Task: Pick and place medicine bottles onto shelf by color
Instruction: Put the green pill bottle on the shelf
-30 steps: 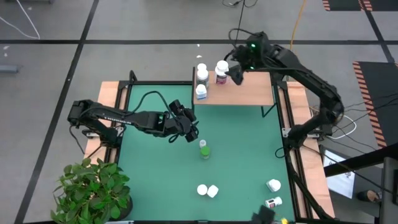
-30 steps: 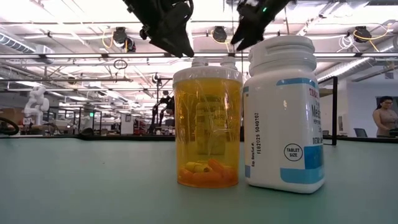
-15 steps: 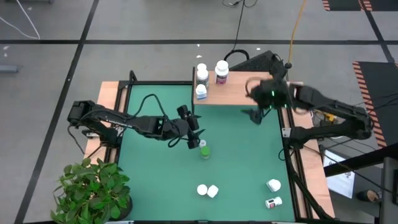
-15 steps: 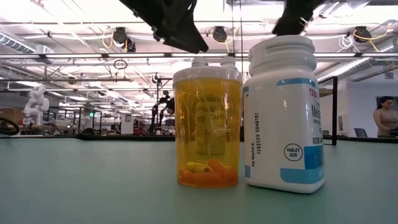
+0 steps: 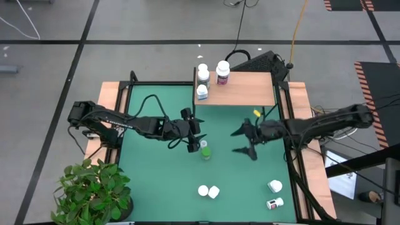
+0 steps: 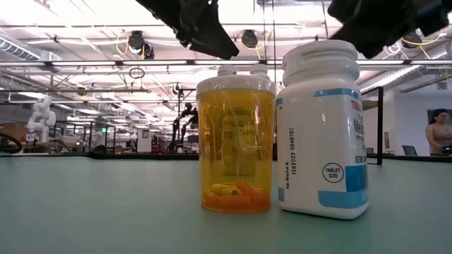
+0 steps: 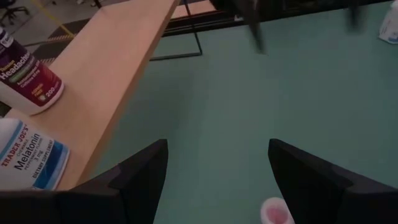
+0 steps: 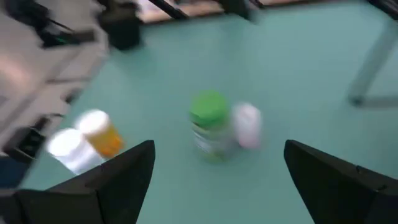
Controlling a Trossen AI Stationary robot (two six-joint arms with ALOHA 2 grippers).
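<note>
R end effector point(image 5: 244, 141) off shelf point(image 5: 247, 92) edge, now mid-mat, open room.

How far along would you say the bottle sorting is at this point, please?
Done: three bottles stand on the shelf. In hand: nothing is gripped; the left tool hovers open by the green bottle, and the right tool hangs open over the mat. Left: the green bottle, two white-capped bottles at the near edge and two bottles lying near the right rail.

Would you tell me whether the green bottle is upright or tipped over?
Upright: the green bottle stands on the mat, its green cap on top.
</note>
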